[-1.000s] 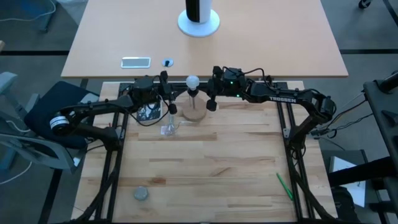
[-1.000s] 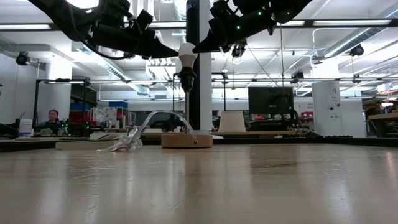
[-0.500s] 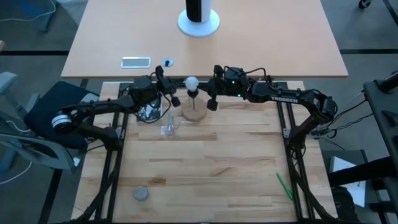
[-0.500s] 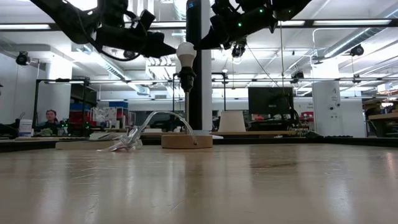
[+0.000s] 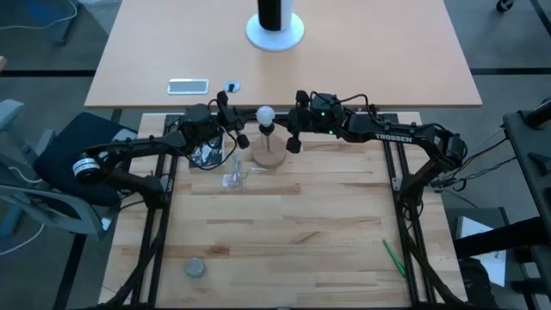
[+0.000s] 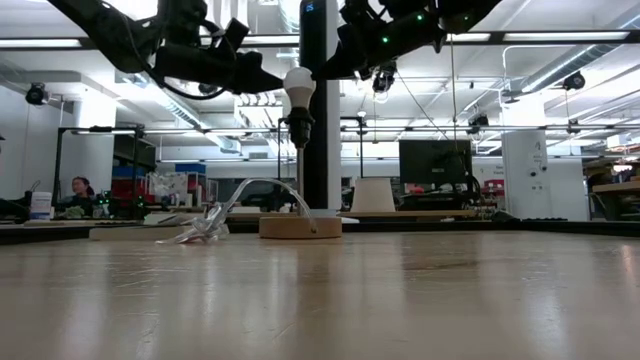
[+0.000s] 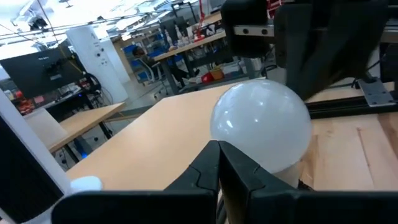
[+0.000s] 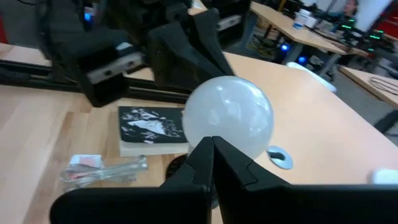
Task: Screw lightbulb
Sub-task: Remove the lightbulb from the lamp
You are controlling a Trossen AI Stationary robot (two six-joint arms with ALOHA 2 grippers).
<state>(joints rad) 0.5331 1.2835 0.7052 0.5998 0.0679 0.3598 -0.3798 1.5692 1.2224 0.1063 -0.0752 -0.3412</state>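
The white lightbulb [image 5: 266, 113] stands upright with its base in a dark socket [image 6: 299, 128], on a thin post over a round wooden base [image 5: 269, 158]. My left gripper [image 6: 279, 86] is shut and points about level at the globe's left side. My right gripper [image 6: 320, 72] is shut too, slanting slightly down at the globe's upper right side. In each wrist view the shut fingertips [image 7: 219, 149] [image 8: 212, 144] stand right in front of the globe [image 7: 261, 124] [image 8: 229, 118]. My left gripper's shut tips are at the globe's left side [image 6: 287, 88], coming level from the table's left; whether they touch it I cannot tell. My right gripper's shut tips are at the globe's upper right side [image 6: 312, 76], coming from the table's right; whether they touch I cannot tell.
A clear plastic piece [image 5: 234, 176] lies left of the wooden base, beside a black-and-white book or box. A grey disc [image 5: 195, 269] and a green pen [image 5: 393, 257] lie near the front edge. The far table holds a phone [image 5: 188, 85] and a white stand [image 5: 275, 31].
My left gripper has tipped up from a downward slant to about level, its shut tip staying at the globe's left side. The bulb has kept upright in its socket.
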